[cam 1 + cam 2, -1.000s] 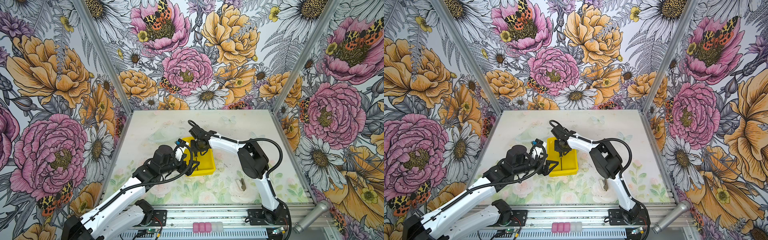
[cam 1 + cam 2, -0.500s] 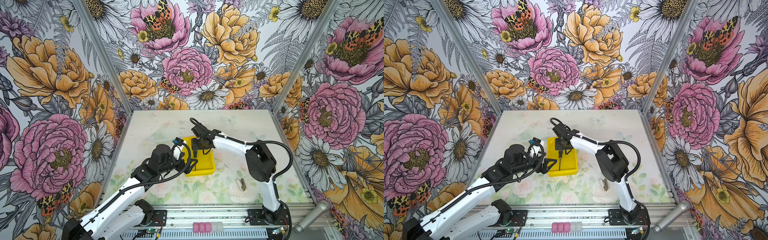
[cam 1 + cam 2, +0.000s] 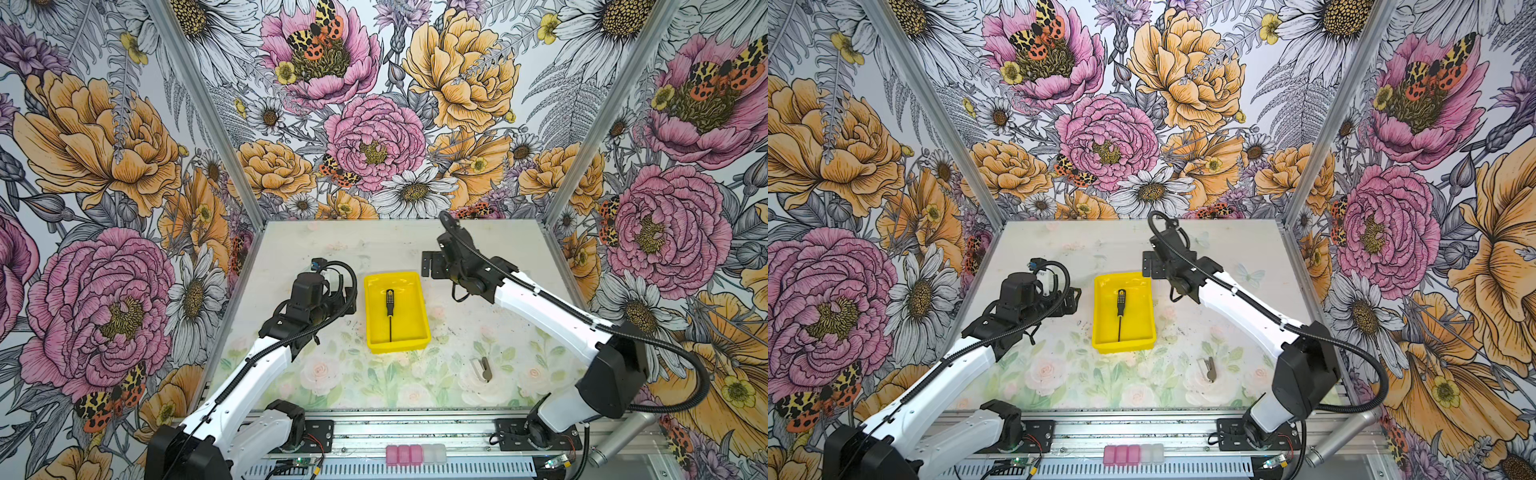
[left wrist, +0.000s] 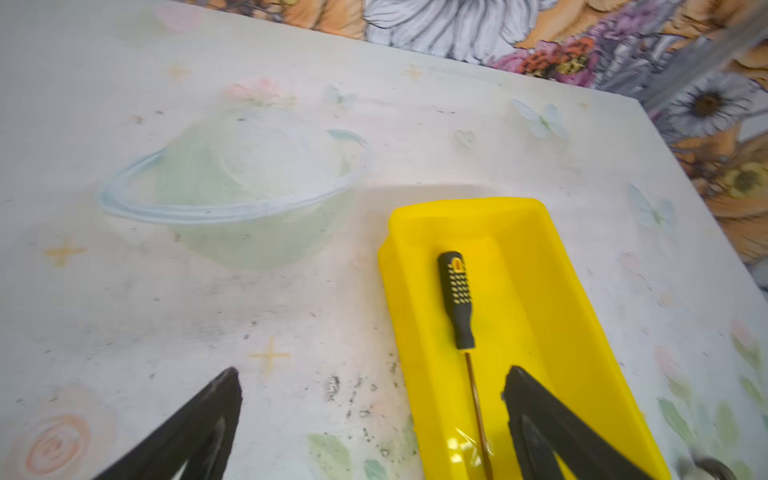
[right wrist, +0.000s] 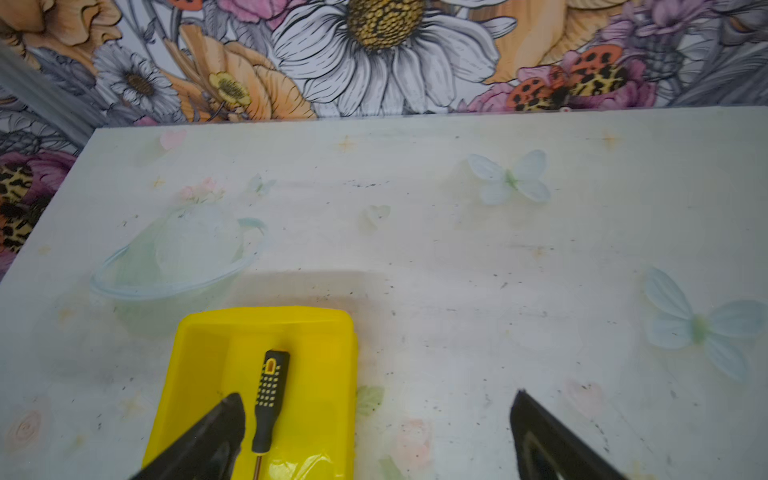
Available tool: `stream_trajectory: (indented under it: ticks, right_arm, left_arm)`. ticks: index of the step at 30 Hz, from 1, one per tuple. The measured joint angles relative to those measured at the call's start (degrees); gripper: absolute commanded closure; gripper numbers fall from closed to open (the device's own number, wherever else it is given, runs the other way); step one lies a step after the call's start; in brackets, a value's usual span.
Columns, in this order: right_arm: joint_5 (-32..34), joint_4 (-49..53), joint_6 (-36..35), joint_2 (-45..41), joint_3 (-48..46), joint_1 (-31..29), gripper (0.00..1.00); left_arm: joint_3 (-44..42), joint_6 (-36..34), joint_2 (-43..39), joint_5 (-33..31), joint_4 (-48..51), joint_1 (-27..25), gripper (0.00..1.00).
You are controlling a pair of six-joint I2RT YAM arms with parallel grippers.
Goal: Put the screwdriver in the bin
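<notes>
In both top views the screwdriver [image 3: 390,311] lies flat inside the yellow bin [image 3: 417,291] at the centre of the frame. Its handle points toward the top and its shaft toward the bottom. The bin sits on a pale counter [image 3: 374,249]. The left claw [image 4: 372,374] is spread wide and empty, left of the bin. The right claw [image 5: 378,397] is also wide and empty, at the bin's upper right. A small grey clip [image 3: 481,369] lies lower right.

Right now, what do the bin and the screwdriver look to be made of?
The bin: probably moulded plastic, glossy bright yellow, with glare on its floor. The screwdriver: handle looks like matte black plastic or rubber with yellow dots; shaft thin, dark, likely metal.
</notes>
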State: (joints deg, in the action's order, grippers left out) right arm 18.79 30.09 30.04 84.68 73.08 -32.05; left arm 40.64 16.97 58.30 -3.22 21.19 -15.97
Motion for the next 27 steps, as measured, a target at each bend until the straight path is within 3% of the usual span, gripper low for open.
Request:
stream_trajectory:
  ticks: [7,13,20,27]
  right_arm:
    - [7.48,-9.31,-1.31,-13.75,-22.53,20.00,0.00]
    - [1.33,-27.96,-6.93,-12.04,-37.22,32.89,0.00]
    - [-6.91,-42.51,-14.32,0.76,-37.64,37.70,0.01]
    - [-13.99,-55.10,-17.35,1.40,-40.83,38.91,0.01]
  left_arm:
    - [-1.03,1.11,4.37,-11.37,-5.07,9.60,0.01]
    - [-6.78,-1.01,9.68,-15.65,-17.53,13.73,0.01]
    - [-7.89,-7.17,16.39,-15.76,-31.19,14.49,0.01]
    - [-13.33,-11.43,19.61,-16.92,-45.79,14.64,0.01]
